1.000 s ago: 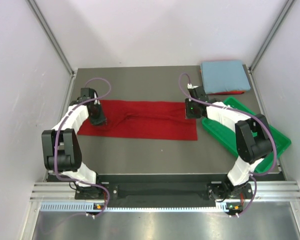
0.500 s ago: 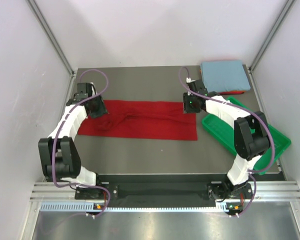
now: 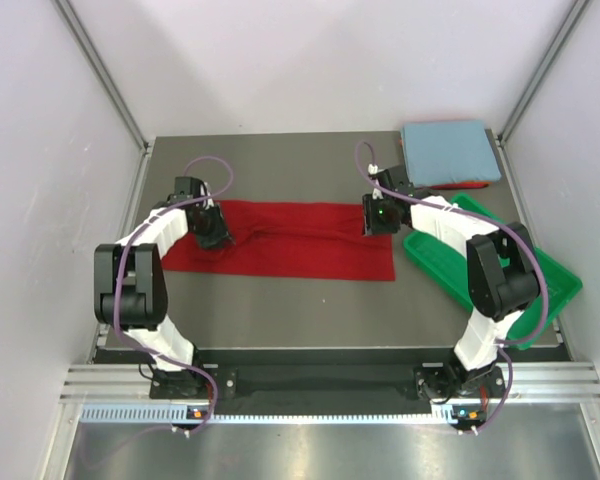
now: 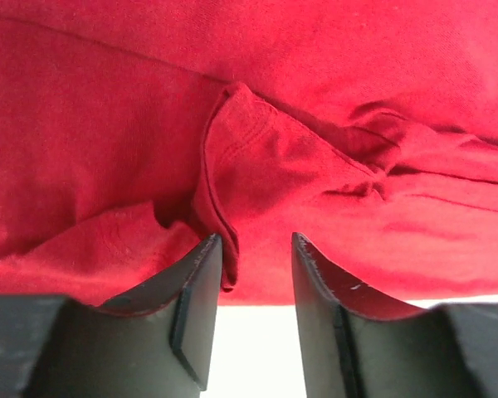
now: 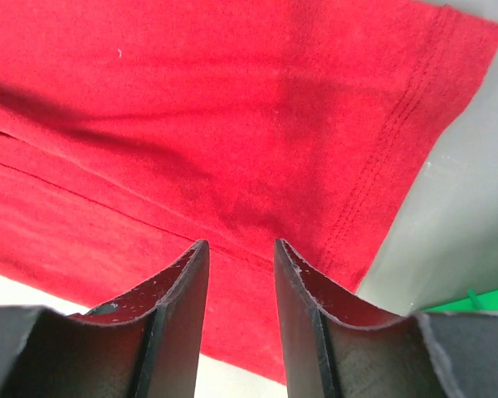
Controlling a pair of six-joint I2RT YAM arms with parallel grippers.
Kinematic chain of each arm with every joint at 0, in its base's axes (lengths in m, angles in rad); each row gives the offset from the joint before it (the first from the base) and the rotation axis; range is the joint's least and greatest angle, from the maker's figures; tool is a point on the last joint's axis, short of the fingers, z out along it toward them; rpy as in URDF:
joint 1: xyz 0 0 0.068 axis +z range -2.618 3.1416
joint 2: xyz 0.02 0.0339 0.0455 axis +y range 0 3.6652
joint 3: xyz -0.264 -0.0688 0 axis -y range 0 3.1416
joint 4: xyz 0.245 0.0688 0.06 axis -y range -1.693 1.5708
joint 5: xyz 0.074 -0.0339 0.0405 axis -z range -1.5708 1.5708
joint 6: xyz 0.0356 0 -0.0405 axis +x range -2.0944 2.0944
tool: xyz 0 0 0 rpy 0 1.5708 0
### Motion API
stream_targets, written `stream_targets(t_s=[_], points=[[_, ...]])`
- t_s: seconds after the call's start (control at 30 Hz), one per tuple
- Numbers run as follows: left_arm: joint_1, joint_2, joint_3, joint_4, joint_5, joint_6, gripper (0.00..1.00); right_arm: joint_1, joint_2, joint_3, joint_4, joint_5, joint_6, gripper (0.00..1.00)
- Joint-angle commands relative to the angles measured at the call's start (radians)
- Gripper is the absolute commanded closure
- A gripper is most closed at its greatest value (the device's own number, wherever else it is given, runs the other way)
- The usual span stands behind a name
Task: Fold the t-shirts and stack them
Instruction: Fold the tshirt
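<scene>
A dark red t-shirt [image 3: 300, 250] lies on the table as a long strip, folded lengthwise. My left gripper [image 3: 216, 234] is over its left part, open. In the left wrist view [image 4: 253, 249] a bunched fold of red cloth [image 4: 257, 157] lies just ahead, and its edge touches the left finger [image 4: 195, 290]. My right gripper [image 3: 376, 216] is open over the shirt's right end. In the right wrist view [image 5: 241, 249] it hangs above flat red cloth [image 5: 191, 99] near the stitched hem. A folded light blue t-shirt [image 3: 450, 150] lies on another red one [image 3: 465, 185] at the back right.
A green plastic tray [image 3: 495, 275] sits at the right, partly under my right arm; its corner shows in the right wrist view [image 5: 491, 298]. Grey walls and metal frame posts enclose the table [image 3: 280, 310].
My left gripper has moved right, from the shirt's left edge to over the bunched fold. My right gripper shifted slightly and stays over the right end. The shirt lies much as before.
</scene>
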Motion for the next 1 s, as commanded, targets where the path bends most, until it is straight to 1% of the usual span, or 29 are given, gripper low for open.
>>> stream_targets(t_s=[0.0,0.07,0.13,0.17,0.2,0.3,0.43,0.63,0.7,0.73,0.77,0.8,0.83,0.87,0.9,0.97], points=[[-0.029,0.024,0.010,0.047,0.001,0.002,0.59,0.001,-0.049,-0.006,0.042,-0.022,-0.003,0.62],[-0.045,0.016,0.009,0.041,-0.018,0.006,0.71,0.001,-0.057,-0.011,0.042,-0.021,-0.004,0.62],[-0.055,0.004,0.016,0.013,-0.042,0.011,0.86,0.001,-0.064,-0.013,0.042,-0.015,-0.009,0.62],[-0.059,-0.002,0.021,0.001,-0.050,0.012,0.97,0.001,-0.068,-0.014,0.042,-0.013,-0.012,0.62],[-0.061,-0.005,0.024,-0.011,-0.065,0.012,1.00,0.002,-0.071,-0.016,0.042,-0.013,-0.010,0.63],[-0.067,-0.031,0.027,-0.063,-0.079,0.014,1.00,0.001,-0.081,-0.022,0.043,0.002,-0.003,0.64],[-0.079,-0.083,-0.014,-0.106,-0.130,0.017,1.00,0.001,-0.084,-0.025,0.052,0.024,-0.003,0.65],[-0.081,-0.122,-0.060,-0.117,-0.165,0.025,1.00,-0.002,-0.055,0.006,0.025,0.073,0.005,0.66],[-0.081,-0.125,-0.060,-0.117,-0.190,0.025,1.00,-0.008,-0.051,0.029,0.017,0.074,0.008,0.65],[-0.081,-0.126,-0.051,-0.113,-0.187,0.026,1.00,-0.011,-0.042,0.039,0.011,0.109,0.010,0.64],[-0.081,-0.125,-0.045,-0.108,-0.170,0.026,1.00,-0.013,-0.037,0.058,0.011,0.112,0.011,0.63],[-0.081,-0.129,-0.038,-0.093,-0.164,0.025,0.91,-0.019,-0.032,0.067,0.006,0.114,0.011,0.62],[-0.081,-0.132,-0.025,-0.082,-0.154,0.020,0.72,-0.022,-0.022,0.076,0.002,0.113,0.011,0.62],[-0.081,-0.133,-0.021,-0.071,-0.156,0.019,0.63,-0.025,-0.015,0.090,0.000,0.114,0.013,0.62],[-0.081,-0.134,-0.016,-0.060,-0.165,0.017,0.59,-0.033,-0.011,0.096,-0.003,0.116,0.014,0.61],[-0.081,-0.113,0.008,-0.042,-0.180,0.019,0.54,-0.041,0.020,0.133,-0.015,0.129,0.014,0.60]])
